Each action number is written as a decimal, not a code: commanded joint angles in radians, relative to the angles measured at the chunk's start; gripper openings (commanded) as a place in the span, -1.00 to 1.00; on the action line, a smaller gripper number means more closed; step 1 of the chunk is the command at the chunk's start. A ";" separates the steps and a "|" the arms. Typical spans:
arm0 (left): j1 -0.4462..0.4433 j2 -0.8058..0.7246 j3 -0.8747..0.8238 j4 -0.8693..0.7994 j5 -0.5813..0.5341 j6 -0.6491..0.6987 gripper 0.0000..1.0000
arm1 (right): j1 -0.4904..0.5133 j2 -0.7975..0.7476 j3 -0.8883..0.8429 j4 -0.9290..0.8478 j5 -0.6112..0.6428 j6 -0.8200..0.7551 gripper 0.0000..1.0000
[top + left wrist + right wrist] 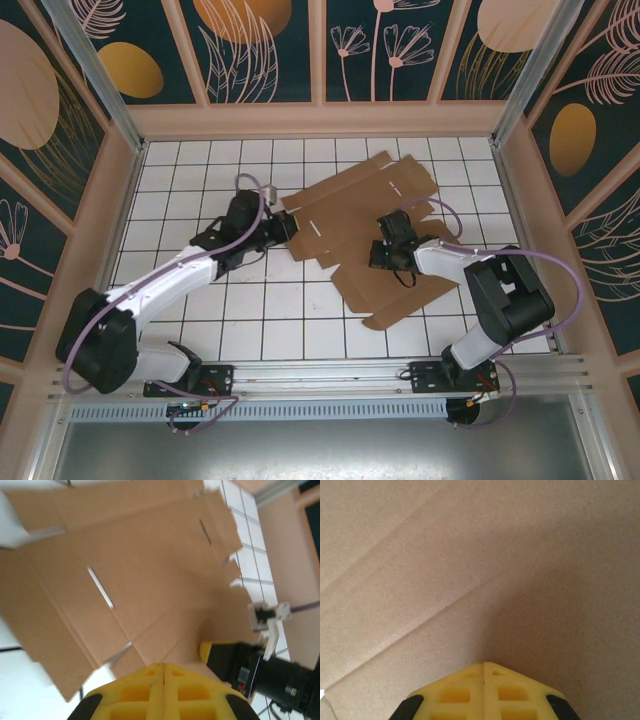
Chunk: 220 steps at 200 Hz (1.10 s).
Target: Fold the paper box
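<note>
Left arm (165, 280), right arm (445, 262): jaws closed.

Overhead; wrist views near paper box (345, 215)

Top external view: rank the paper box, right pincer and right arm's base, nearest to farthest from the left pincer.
1. paper box, its left edge beside the left pincer
2. right pincer, over the sheet's middle
3. right arm's base, at the table's near right
</note>
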 commanded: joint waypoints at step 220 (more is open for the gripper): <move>-0.082 0.410 0.018 0.084 0.159 -0.153 -1.00 | -0.029 0.022 0.073 -0.147 0.100 -0.015 -1.00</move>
